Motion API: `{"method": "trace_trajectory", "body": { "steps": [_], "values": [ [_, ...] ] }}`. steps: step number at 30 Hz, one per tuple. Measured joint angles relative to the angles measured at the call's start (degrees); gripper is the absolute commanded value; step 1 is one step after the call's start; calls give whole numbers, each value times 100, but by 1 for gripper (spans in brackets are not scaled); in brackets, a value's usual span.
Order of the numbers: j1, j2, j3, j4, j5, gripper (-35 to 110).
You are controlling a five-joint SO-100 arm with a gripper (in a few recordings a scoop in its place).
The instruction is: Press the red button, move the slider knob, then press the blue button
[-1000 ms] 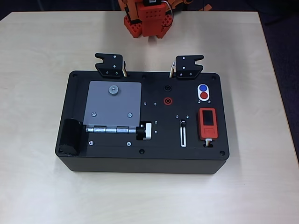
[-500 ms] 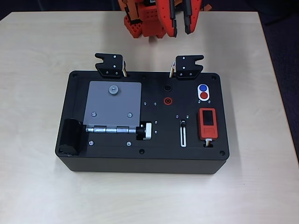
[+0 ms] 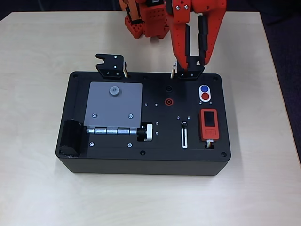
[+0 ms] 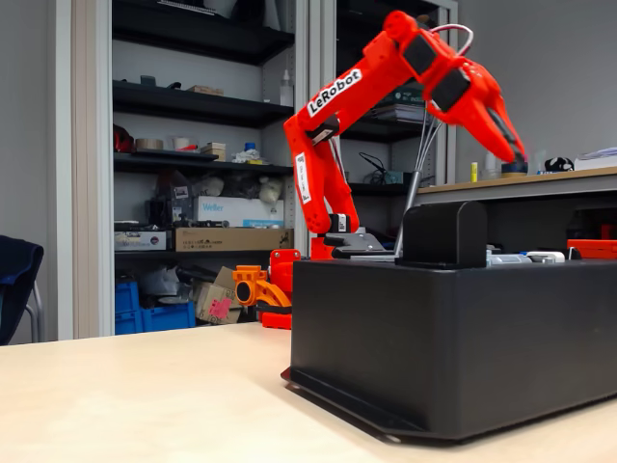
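Note:
A black box [image 3: 113, 157] on the table carries the controls. The red button [image 3: 205, 97] and the blue button [image 3: 204, 88] share a white oval at the box's back right, blue behind red. The slider knob [image 3: 184, 124] sits at the far end of its white-outlined slot [image 3: 184, 137]. In the overhead view my orange gripper [image 3: 195, 63] hangs over the box's rear edge, just behind the buttons, nearly closed with nothing between its fingers. The fixed view shows the gripper [image 4: 516, 152] above the box top [image 4: 453, 280], pointing down.
A grey hinged plate [image 3: 115, 106] and a white-and-black handle [image 3: 146, 132] fill the box's left half. A red socket [image 3: 168, 101], a black socket [image 3: 168, 88] and a red device with a screen [image 3: 209, 125] surround the controls. A black bracket [image 3: 112, 66] stands at the rear edge.
The arm has swung in from the top of the overhead view. Its gripper has come down the picture from behind the box to over the rear right bracket.

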State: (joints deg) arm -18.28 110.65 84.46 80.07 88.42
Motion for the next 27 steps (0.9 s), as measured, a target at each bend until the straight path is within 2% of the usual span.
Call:
{"method": "trace_trajectory", "body": {
  "steps": [12, 27],
  "values": [
    [-299, -589, 255, 105, 1239, 10],
    [-642, -1767, -615, 53, 1714, 10]
  ]
}}
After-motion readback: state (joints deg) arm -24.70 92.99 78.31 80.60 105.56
